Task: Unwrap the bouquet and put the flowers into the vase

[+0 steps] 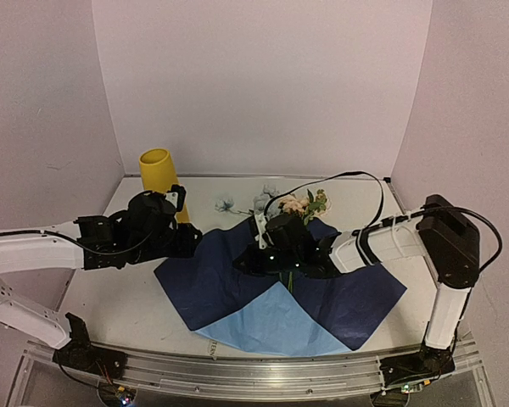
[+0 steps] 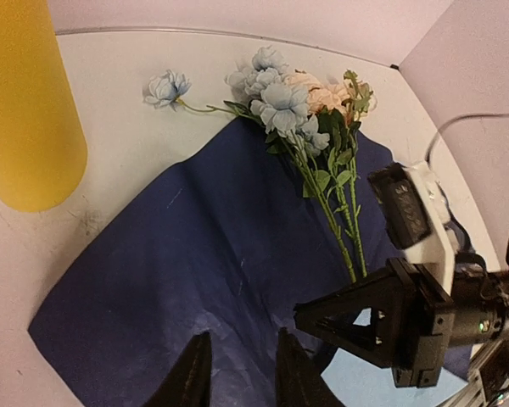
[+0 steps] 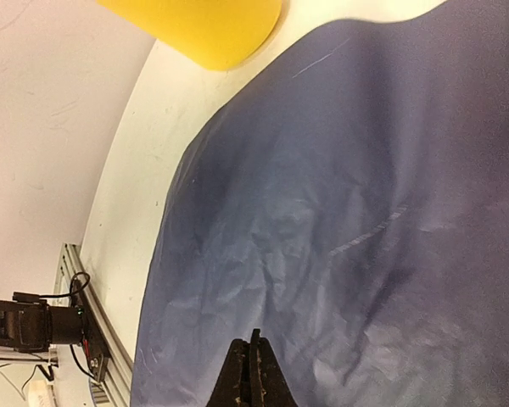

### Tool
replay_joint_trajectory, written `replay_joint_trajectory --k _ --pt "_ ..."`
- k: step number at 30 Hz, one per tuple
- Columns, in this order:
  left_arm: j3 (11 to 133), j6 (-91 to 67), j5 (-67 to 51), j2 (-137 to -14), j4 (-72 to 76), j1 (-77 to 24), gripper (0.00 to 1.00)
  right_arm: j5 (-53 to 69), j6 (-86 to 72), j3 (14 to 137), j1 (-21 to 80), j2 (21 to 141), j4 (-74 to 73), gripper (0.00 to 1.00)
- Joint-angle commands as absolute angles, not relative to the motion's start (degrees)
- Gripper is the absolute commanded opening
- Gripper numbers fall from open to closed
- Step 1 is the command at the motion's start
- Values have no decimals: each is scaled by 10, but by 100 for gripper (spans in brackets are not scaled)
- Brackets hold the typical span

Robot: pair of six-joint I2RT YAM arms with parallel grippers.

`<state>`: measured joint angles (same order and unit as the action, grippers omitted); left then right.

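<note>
The bouquet lies opened out: a navy paper sheet (image 1: 212, 280) (image 2: 178, 263) (image 3: 348, 212) is spread flat with light blue paper (image 1: 263, 326) at its near side. The flowers (image 1: 293, 203) (image 2: 297, 110) lie on its far edge, stems running toward me, and one pale blue bloom (image 2: 165, 86) lies apart to the left. The yellow vase (image 1: 159, 174) (image 2: 21, 110) stands at the back left. My left gripper (image 1: 193, 242) (image 2: 242, 348) hovers over the paper's left part, jaws apart. My right gripper (image 1: 244, 263) (image 2: 301, 315) (image 3: 254, 341) is shut, low over the paper beside the stems.
A black cable (image 1: 356, 175) loops from the right arm above the flowers. A metal rail (image 1: 237, 373) runs along the table's near edge. Pale walls close in the back and both sides.
</note>
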<state>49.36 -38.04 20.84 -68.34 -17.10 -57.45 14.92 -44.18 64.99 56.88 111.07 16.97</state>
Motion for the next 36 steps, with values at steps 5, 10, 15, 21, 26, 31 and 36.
replay_joint_trajectory --k 5,10,15,21,26,31,36 --pt "521 -365 141 -779 -86 -563 0 70 -443 555 528 989 137 0" --pt "541 -355 112 -849 -53 -557 0 59 -449 491 482 952 121 0" --pt "550 -355 41 -928 -2 -526 0 53 -445 447 436 932 108 0" --pt "574 -347 -6 -999 19 -499 0 32 -442 424 404 930 83 0" --pt "565 -361 -10 -1026 16 -484 0 10 -442 416 385 931 58 0" --pt "554 -358 23 -1042 4 -480 0 6 -429 403 350 937 53 0" --pt "551 -354 35 -1064 4 -471 0 20 -411 416 316 971 53 0"
